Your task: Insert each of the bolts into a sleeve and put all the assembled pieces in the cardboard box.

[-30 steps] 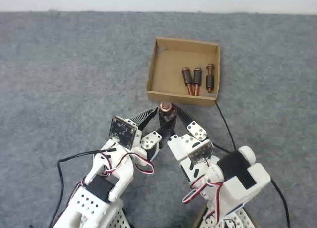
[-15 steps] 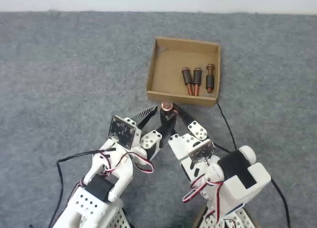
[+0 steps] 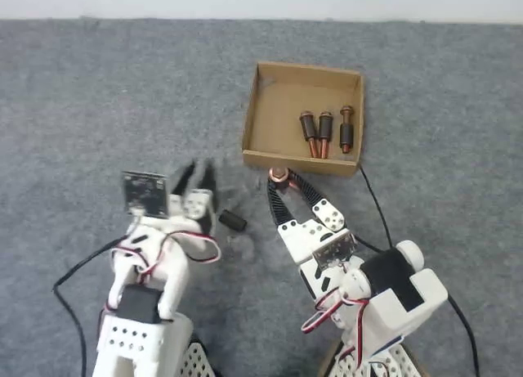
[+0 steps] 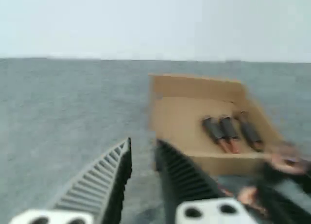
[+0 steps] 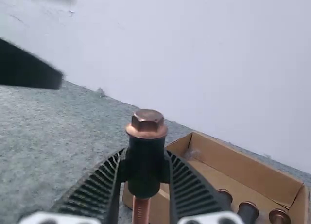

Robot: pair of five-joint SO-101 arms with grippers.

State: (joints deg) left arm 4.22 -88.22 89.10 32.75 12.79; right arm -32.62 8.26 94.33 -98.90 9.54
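My right gripper (image 3: 280,181) stands just in front of the cardboard box (image 3: 298,160), shut on a black sleeve (image 5: 145,161). A copper bolt (image 5: 146,122) stands upright through the sleeve, head on top. Three assembled pieces (image 3: 325,132) lie side by side inside the box (image 4: 194,85). My left gripper (image 3: 196,168) is off to the left over bare carpet, open with nothing between its fingers (image 4: 116,170). A loose black sleeve (image 3: 233,222) lies on the carpet between the two arms. The box (image 5: 233,165) sits just behind the held bolt.
Grey carpet covers the table, with wide free room left of the box and behind it. A white wall rises at the far edge. A black cable (image 3: 372,205) runs past the box's front right corner.
My left gripper has let go of the piece and swung left, away from the right gripper. A black sleeve now lies on the carpet. The right gripper has kept the bolt and sleeve.
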